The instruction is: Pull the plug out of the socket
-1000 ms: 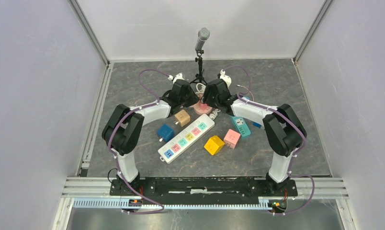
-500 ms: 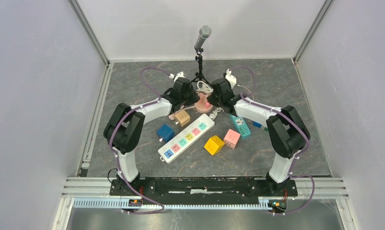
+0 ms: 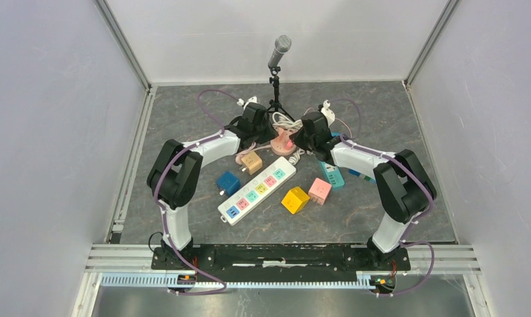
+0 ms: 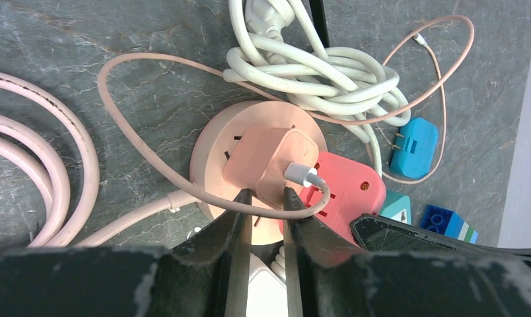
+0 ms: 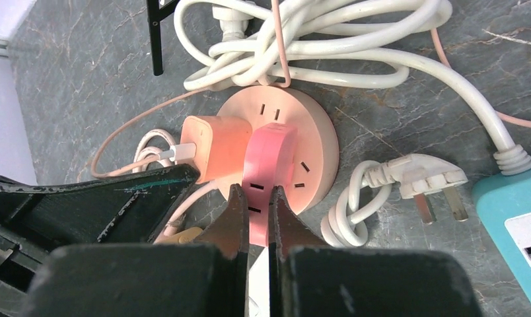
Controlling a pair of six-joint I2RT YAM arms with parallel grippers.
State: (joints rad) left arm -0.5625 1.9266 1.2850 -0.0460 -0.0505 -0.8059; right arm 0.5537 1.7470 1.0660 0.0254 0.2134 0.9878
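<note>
A round peach socket lies on the stone floor with a peach plug and a pink-red adapter on it, side by side. A white-tipped thin pink cable leaves the plug. My left gripper is shut on the plug's near corner. In the right wrist view my right gripper is shut on the adapter's narrow edge, next to the plug and over the socket. From above, both grippers meet over the socket.
A white cable bundle and the microphone stand lie just behind the socket. A white three-pin plug and a teal strip are to its right. A white power strip and coloured cube adapters sit nearer the bases.
Both grippers have stayed over the socket. The socket with its plug and adapter has stayed about where it was. The right gripper has closed on the adapter.
</note>
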